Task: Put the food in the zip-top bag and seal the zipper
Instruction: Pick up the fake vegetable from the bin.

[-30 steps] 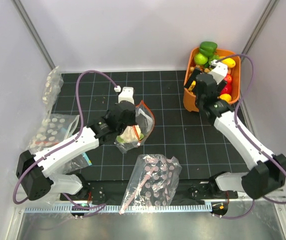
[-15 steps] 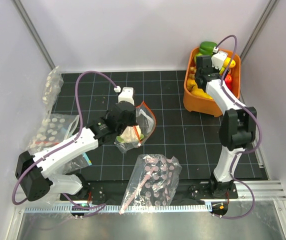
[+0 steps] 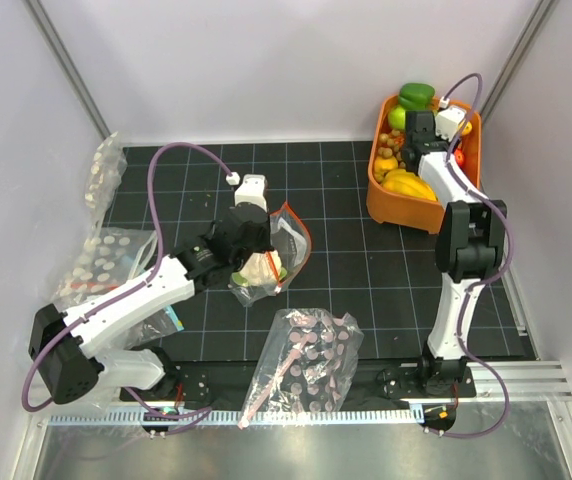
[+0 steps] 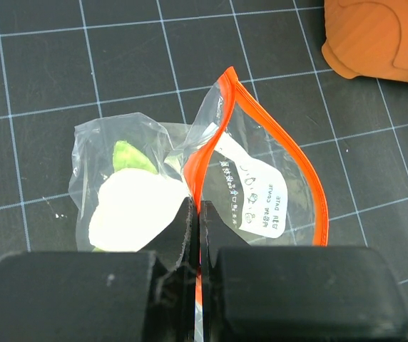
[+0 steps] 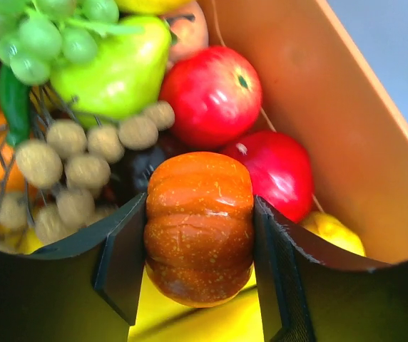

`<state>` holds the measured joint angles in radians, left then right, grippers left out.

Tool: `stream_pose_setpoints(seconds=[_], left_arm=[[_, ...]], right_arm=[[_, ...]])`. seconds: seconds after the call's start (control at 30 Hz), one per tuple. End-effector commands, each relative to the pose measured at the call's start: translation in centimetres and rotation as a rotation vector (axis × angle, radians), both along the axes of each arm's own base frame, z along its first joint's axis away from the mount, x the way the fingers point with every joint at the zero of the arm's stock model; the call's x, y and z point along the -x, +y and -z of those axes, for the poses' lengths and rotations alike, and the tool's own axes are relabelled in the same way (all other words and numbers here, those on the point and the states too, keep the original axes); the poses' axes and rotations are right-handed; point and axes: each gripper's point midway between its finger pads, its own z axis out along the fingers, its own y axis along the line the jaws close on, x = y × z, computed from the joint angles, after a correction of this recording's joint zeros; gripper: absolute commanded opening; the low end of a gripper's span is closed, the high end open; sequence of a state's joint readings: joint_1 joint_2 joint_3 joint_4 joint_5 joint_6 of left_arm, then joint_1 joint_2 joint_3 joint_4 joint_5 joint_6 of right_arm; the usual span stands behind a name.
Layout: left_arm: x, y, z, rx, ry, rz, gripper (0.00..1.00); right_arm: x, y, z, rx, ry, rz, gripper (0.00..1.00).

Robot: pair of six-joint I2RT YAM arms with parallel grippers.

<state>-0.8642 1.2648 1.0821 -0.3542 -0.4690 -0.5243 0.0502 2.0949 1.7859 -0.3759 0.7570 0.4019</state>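
Right wrist: right gripper clamped on orange pumpkin inside bin; left gripper pinching zipper.

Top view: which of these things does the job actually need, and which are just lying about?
Needed: zip-top bag, its zipper pinched by the left gripper, cauliflower inside; orange round piece in the right gripper.
Lying about: pink-dotted bag; white-dotted bags; orange bin of spare toy produce.

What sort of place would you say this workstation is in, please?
Probably a lab robot cell, not a kitchen: plain white walls enclose a black gridded mat, two arms are bolted at its near edge, and the orange bin holds plastic toy produce.
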Motion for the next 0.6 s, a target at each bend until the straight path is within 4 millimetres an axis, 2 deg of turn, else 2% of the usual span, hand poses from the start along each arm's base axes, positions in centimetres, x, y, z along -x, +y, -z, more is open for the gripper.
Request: stream_pose_setpoints(seconds=[0.0, 0.03, 0.07, 0.13, 0.17, 0.2, 0.23, 0.27, 0.33, 0.37, 0.4, 0.43, 0.47, 0.5, 0.53, 0.57], left_arm=[[-0.2, -0.3, -1.8, 0.066, -0.043, -0.005, 0.0], [-0.2, -0.5, -1.7, 0.064, -0.038, -0.001, 0.0], [-0.2, -0.5, -1.6, 0.062, -0.035, 0.0, 0.0], [-0.3, -0.7, -1.4, 0.062, -0.031, 0.006, 0.0], [-0.4, -0.8, -1.1, 0.053, -0.026, 0.006, 0.0], [-0.4, -0.9, -1.0, 0.052, -0.022, 0.01, 0.0], [-0.4, -1.0, -0.9, 0.052, -0.02, 0.013, 0.0], [-0.4, -1.0, -0.8, 0.051, -0.017, 0.012, 0.0], [-0.5, -1.0, -0.6, 0.046, -0.017, 0.007, 0.0], [-0.6, -1.0, -0.5, 0.042, -0.017, 0.009, 0.0], [-0.7, -1.0, -0.5, 0.039, -0.014, 0.007, 0.0], [-0.7, -1.0, -0.3, 0.036, -0.009, 0.005, 0.0], [-0.8, -1.1, -0.2, 0.039, -0.004, 0.009, 0.0], [-0.7, -1.1, -0.2, 0.042, -0.002, 0.012, 0.0], [-0.8, -1.1, -0.2, 0.045, 0.001, 0.012, 0.0], [-0.8, -1.1, -0.2, 0.048, 0.003, 0.014, 0.0]], right_arm=[[1.8, 0.8, -6.2, -0.052, -0.154, -0.03, 0.33], [2.1, 1.4, -6.9, -0.072, -0.172, -0.055, 0.3], [2.8, 2.3, -8.6, -0.108, -0.212, -0.097, 0.27], [3.7, 3.5, -10.4, -0.138, -0.254, -0.148, 0.26], [4.1, 4.8, -10.5, -0.161, -0.253, -0.193, 0.26], [5.0, 5.4, -12.6, -0.168, -0.302, -0.218, 0.26], [5.5, 6.0, -13.0, -0.177, -0.307, -0.238, 0.26], [5.9, 7.7, -13.7, -0.199, -0.317, -0.293, 0.26], [7.5, 9.6, -15.8, -0.225, -0.354, -0.365, 0.26], [8.0, 10.8, -16.5, -0.245, -0.365, -0.413, 0.25], [8.8, 12.9, -16.8, -0.257, -0.365, -0.472, 0.25], [10.3, 13.7, -17.2, -0.263, -0.376, -0.505, 0.25], [11.1, 14.6, -17.3, -0.266, -0.383, -0.531, 0.25], [12.1, 16.8, -17.4, -0.277, -0.386, -0.586, 0.25], [13.6, 17.4, -17.1, -0.305, -0.393, -0.601, 0.25], [14.3, 18.8, -17.2, -0.33, -0.41, -0.649, 0.25]])
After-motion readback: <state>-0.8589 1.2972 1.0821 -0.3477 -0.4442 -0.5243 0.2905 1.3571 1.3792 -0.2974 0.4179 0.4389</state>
